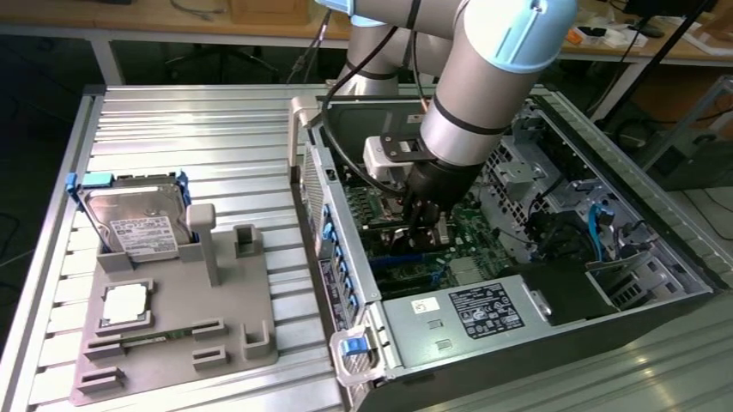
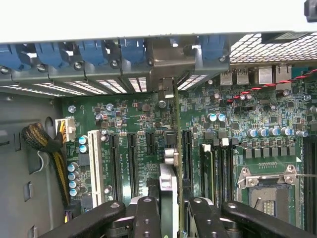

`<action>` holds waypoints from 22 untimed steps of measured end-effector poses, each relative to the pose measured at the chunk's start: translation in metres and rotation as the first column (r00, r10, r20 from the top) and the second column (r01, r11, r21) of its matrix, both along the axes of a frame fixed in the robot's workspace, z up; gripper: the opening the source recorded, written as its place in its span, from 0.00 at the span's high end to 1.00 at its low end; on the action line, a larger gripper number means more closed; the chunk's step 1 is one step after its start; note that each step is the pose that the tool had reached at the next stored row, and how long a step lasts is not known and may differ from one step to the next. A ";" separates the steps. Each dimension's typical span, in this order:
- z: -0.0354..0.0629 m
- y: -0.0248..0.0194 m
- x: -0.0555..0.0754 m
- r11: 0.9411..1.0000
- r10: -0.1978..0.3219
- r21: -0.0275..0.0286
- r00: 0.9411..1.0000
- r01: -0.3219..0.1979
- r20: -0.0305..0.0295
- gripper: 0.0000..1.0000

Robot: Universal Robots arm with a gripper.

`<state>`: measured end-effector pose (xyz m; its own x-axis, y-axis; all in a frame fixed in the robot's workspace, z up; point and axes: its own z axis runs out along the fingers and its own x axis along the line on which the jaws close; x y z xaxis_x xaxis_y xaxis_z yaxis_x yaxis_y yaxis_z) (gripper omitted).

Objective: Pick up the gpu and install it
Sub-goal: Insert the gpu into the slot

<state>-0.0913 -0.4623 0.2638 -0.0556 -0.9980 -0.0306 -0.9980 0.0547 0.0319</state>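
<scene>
**A:** How did the fingers (image 2: 148, 218) stand?

**B:** Drawn in narrow on the gpu (image 2: 177, 148), one dark finger on each face of the card. In the wrist view the card ran edge-on from between them toward the case's rear wall, and its silver end bracket (image 2: 166, 91) sat up by the row of blue slot clips (image 2: 132, 52).

**A:** So the pick-up was done?

**B:** It was, to my eye. The gripper (image 1: 421, 225) was down inside the open computer case (image 1: 596, 292), over the motherboard (image 2: 129, 119), with the card standing upright among the long expansion slots (image 2: 116, 163). The grey parts tray (image 1: 172, 343) on the exterior view's left held the hard drive (image 1: 136, 225) and some smaller parts, with no card among them.

**A:** And seated?

**B:** I could not tell. The card's lower edge was hidden behind its own body and the fingers, so whether it had entered a slot or only hung just above one stayed unclear. I judged the install unfinished while the grip was on.

**A:** Anything else obscured?

**B:** In the exterior view the arm (image 1: 493, 77) covered the card itself and much of the board.
</scene>
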 end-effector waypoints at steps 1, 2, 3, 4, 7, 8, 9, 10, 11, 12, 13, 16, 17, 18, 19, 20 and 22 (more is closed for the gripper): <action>-0.0001 0.0000 0.000 1.000 0.000 0.000 1.000 0.000 0.000 0.73; -0.0005 0.0000 0.000 1.000 0.000 0.000 1.000 0.000 0.000 0.73; -0.0013 0.0000 0.000 1.000 -0.001 0.000 1.000 0.001 0.000 0.73; -0.0036 0.0001 0.000 1.000 -0.002 0.000 1.000 0.002 0.000 0.73; -0.0093 0.0002 0.000 1.000 -0.004 -0.001 1.000 0.004 0.000 0.73; -0.0110 0.0003 0.000 1.000 -0.004 0.000 1.000 0.004 0.000 0.73; -0.0117 0.0004 0.000 1.000 -0.005 -0.001 1.000 0.005 0.000 0.73; -0.0117 0.0004 0.000 1.000 -0.005 -0.001 1.000 0.005 0.000 0.73; -0.0117 0.0004 0.000 1.000 -0.005 -0.001 1.000 0.005 0.000 0.73; -0.0117 0.0004 0.000 1.000 -0.005 -0.001 1.000 0.005 0.000 0.73; -0.0117 0.0004 0.000 1.000 -0.005 -0.001 1.000 0.005 0.000 0.73; -0.0118 0.0009 0.000 1.000 -0.005 -0.001 1.000 0.005 0.000 0.73; -0.0119 0.0020 0.000 1.000 -0.005 -0.001 1.000 0.005 0.000 0.73; -0.0120 0.0030 0.000 1.000 -0.005 0.000 1.000 0.005 0.000 0.73; -0.0119 0.0040 0.000 1.000 -0.005 -0.001 1.000 0.005 0.000 0.73; -0.0120 0.0042 0.000 1.000 -0.005 -0.001 1.000 0.005 0.000 0.73; -0.0124 0.0042 0.000 1.000 -0.005 -0.001 1.000 0.005 0.000 0.73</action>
<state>-0.0918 -0.4581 0.2513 -0.0606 -0.9977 -0.0295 -0.9977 0.0597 0.0319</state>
